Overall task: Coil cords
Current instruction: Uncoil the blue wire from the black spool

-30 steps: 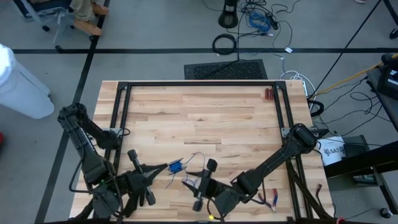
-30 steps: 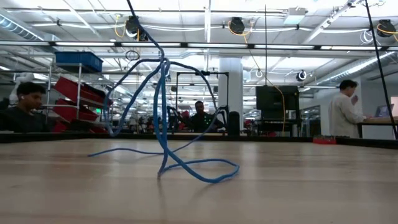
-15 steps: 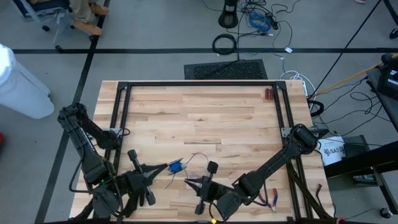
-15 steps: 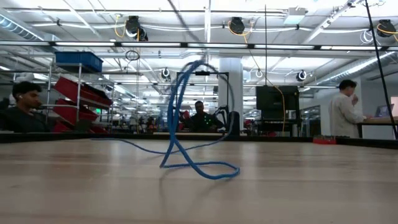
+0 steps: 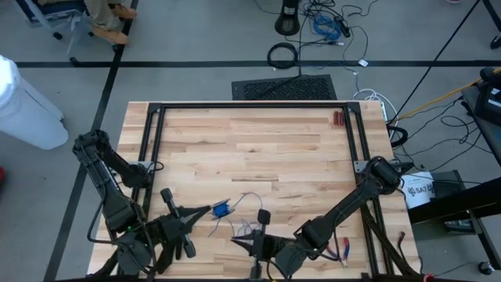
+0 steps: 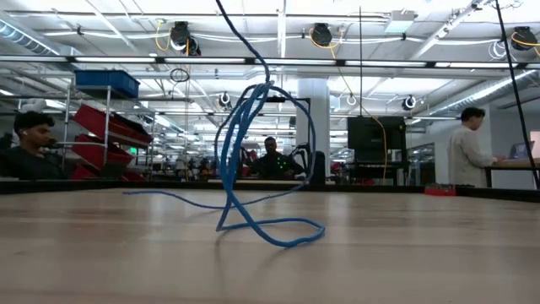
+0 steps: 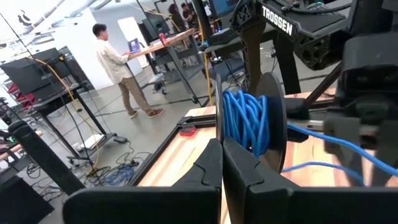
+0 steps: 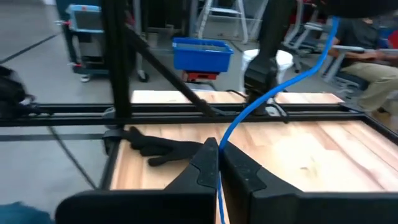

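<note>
We see the left gripper (image 5: pixel 205 211) touching the cord (image 5: pixel 236 212) at its blue bundle. Right gripper (image 5: pixel 243 242) is closed on the cord, fingers together.

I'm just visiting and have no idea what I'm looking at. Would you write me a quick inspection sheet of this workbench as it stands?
Surface: wooden table inside a black frame, mostly bare.
Job's things: blue cord partly wound into a bundle, the rest rising in loose loops off the tabletop.
Clutter: small red item at the table's far edge.
Grippers: left gripper shut, at the wound bundle; right gripper shut on the blue cord near the table's front edge.
Cables: tangled cables on the floor beyond the table.
Surroundings: open workshop; several seated people, one standing person.
</note>
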